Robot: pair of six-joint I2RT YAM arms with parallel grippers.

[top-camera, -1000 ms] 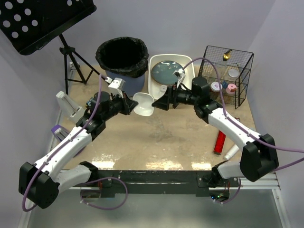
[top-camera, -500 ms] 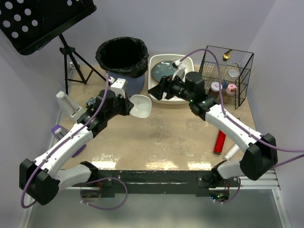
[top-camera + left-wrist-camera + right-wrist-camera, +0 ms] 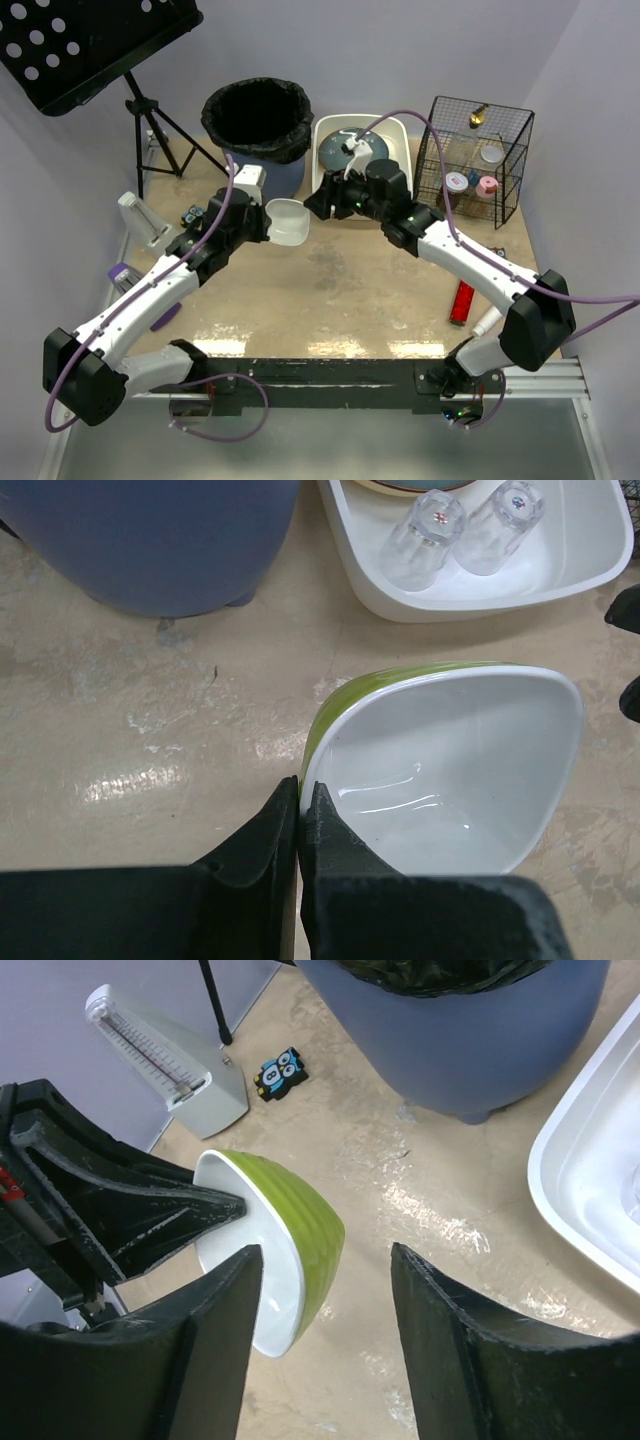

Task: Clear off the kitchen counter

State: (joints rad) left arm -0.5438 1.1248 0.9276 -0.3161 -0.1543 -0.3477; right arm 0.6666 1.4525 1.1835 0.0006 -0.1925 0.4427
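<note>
Seen from above, the left tool [image 3: 264, 222] pinches the rim of a bowl [image 3: 288, 222] that is white inside and holds it over the worktop [image 3: 350, 290], which spreads beige and mottled under both arms. The right tool [image 3: 318, 200] is just beside the far side of this bowl and points toward the left tool. From here I cannot tell how its fingers stand. Behind the right tool is a white tub [image 3: 398, 135] with a grey-blue plate [image 3: 340, 152] in it. Behind the left tool is a blue bin [image 3: 258, 125] lined with a black bag. A black wire basket [image 3: 478, 150] stands well to the right of the right tool.

In the left wrist view, the two black fingers [image 3: 255, 850] are pressed together on the bowl's rim. The bowl reaches ahead and to the right of the tool, with its green outside showing along the edge. Further ahead, the tub holds two clear glasses [image 3: 425, 535]. The bin stands ahead to the left.

In the right wrist view, the fingers of the right tool are spread wide and hold nothing. The bowl hangs tilted ahead of its left finger, with the ribbed green wall turned to this tool, and I see no contact. The left tool grips the bowl from the far left. Beyond it, a metronome [image 3: 160, 1060] and a small owl block [image 3: 278, 1070] rest on the worktop.
</note>
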